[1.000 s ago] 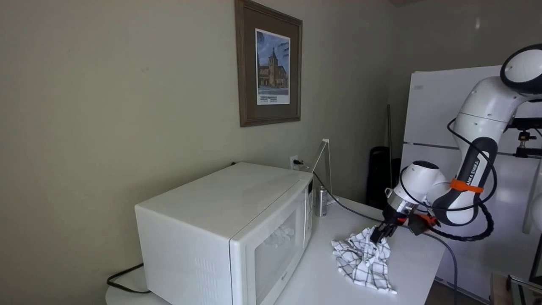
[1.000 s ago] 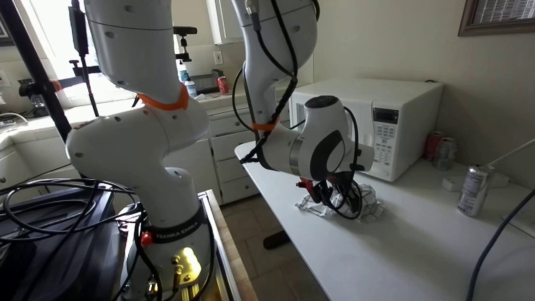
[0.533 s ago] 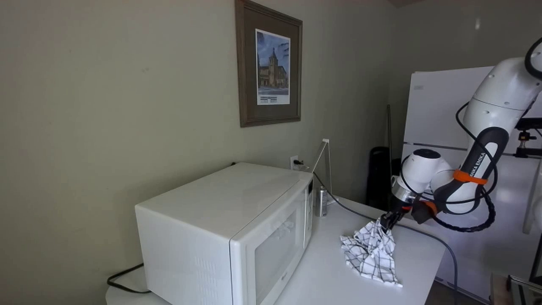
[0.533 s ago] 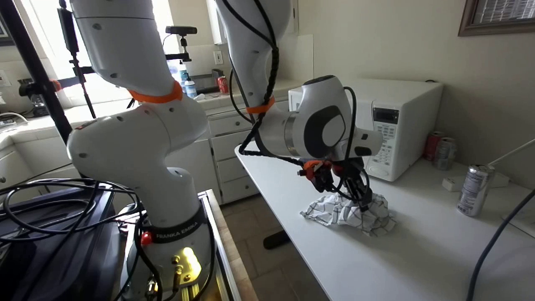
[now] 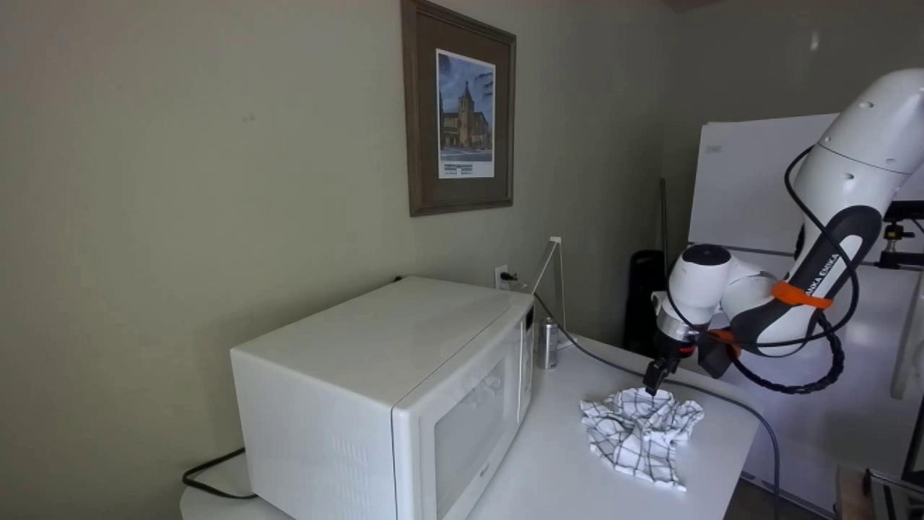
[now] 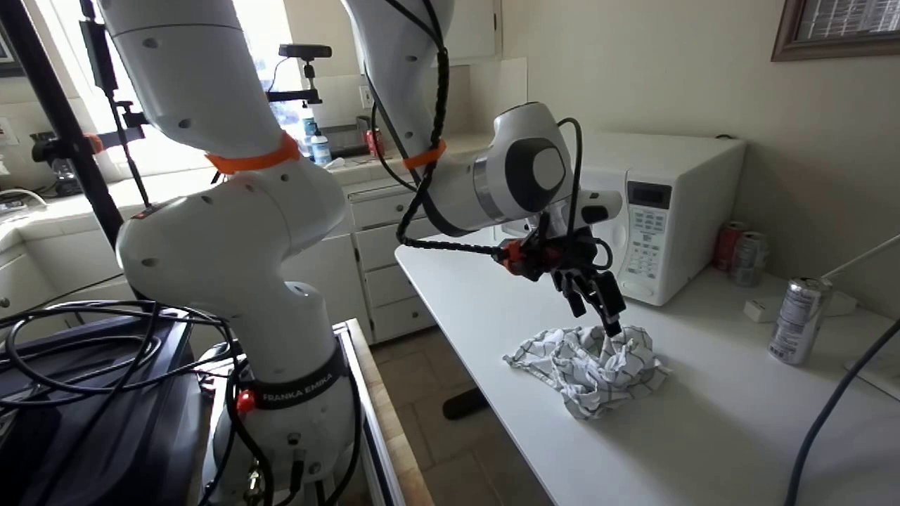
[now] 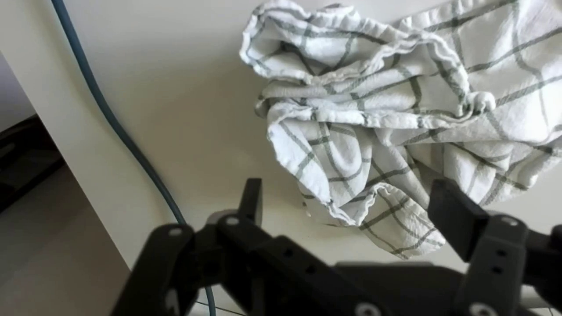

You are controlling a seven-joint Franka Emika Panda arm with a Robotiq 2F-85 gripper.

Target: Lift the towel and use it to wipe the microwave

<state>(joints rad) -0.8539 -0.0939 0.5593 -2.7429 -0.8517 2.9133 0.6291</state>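
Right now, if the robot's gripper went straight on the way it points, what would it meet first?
Most likely the checked towel, crumpled below its open fingers; the gap is hard to judge.

One microwave [image 5: 382, 339], one towel [image 6: 583, 369], one gripper [image 7: 350, 202]; three cans [image 6: 798, 320] on one table [image 6: 703, 443]

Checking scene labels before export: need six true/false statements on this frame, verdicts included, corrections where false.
1. The towel lies on the same table as the microwave. True.
2. The towel is spread out flat. False: it is crumpled.
3. The microwave is wide open. False: it is shut.
4. The claw is open. True.
5. The claw rests on top of the microwave. False: it hangs near the towel.
6. A gray cord runs across the table. True.
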